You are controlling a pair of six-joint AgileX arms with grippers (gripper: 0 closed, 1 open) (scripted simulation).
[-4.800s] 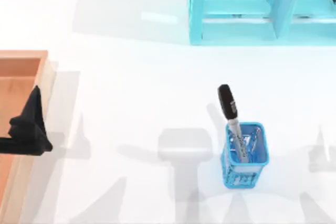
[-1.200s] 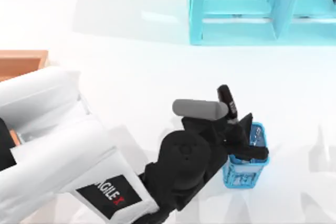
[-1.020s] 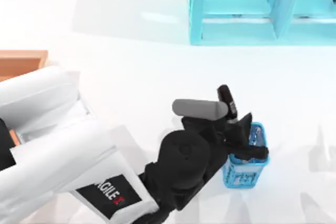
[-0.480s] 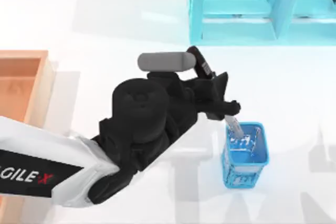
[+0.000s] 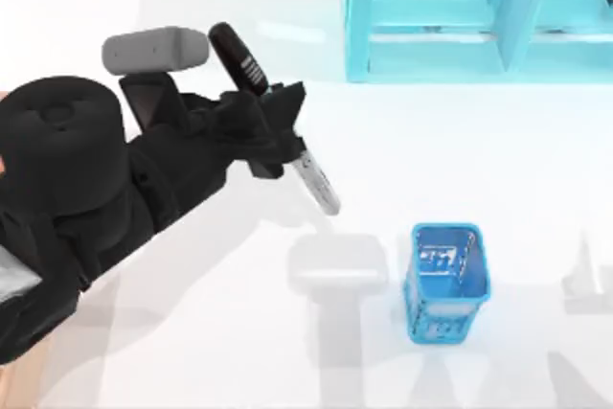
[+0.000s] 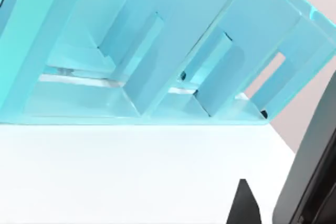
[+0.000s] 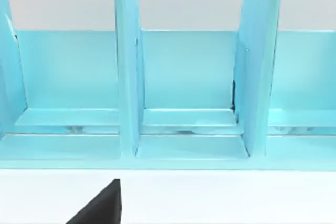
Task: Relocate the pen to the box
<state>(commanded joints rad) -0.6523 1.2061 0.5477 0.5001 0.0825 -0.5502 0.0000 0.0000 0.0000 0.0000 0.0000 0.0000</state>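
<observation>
The pen (image 5: 273,126) has a black cap and a silver-grey barrel. It hangs slanted in the air above the left-centre of the table, cap toward the back and barrel tip pointing down toward the right. My left gripper (image 5: 278,136) is shut on its middle. The box is almost wholly covered by my left arm; a strip of its pale rim (image 5: 24,385) shows at the bottom left. My right arm is parked at the right, its wrist camera facing the shelf unit (image 7: 178,87).
A blue mesh cup (image 5: 448,280) stands on the white table at the front right, well clear of the pen. The turquoise shelf unit (image 5: 479,16) runs along the back right and looms close in the left wrist view (image 6: 157,51).
My left gripper closed on the pen in the cup, lifted it out, and carried it up and to the left. The cup stays where it was.
</observation>
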